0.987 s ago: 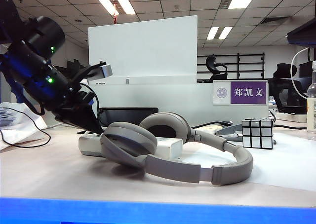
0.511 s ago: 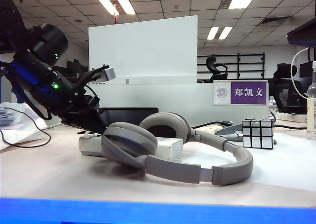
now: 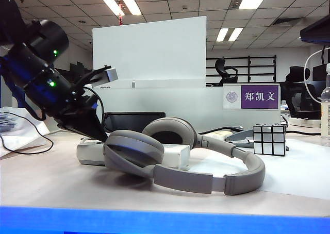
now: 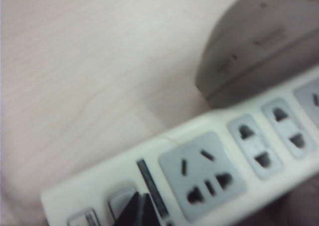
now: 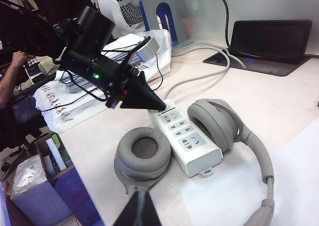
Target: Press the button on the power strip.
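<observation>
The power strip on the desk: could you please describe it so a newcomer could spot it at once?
On the pale wooden desk, find the grey over-ear headphones. The power strip lies between their two ear cups, with the shut left claw touching its cable end. It is the only long, low off-white block, with a row of grey sockets on top.

A purple nameplate [image 3: 251,97] at the right of the exterior view, on the white partition, reads "郑凯文" in white characters. A round emblem sits at its left end, too small to read.
</observation>
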Controlling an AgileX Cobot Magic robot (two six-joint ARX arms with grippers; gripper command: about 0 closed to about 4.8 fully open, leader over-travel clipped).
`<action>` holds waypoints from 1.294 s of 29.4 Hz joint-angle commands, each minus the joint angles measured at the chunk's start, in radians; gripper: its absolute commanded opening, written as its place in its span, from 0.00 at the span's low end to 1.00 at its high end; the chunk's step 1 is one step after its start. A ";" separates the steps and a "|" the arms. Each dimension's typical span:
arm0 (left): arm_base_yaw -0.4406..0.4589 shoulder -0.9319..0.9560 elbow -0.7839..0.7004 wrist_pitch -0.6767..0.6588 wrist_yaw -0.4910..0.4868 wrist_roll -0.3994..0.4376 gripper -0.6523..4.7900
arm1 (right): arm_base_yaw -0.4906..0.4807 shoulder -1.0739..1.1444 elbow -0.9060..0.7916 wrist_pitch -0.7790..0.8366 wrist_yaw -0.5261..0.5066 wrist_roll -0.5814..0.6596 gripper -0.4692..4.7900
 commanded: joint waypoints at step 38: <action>0.001 -0.012 -0.007 -0.067 -0.035 0.047 0.11 | 0.000 -0.002 0.003 0.033 0.002 0.001 0.09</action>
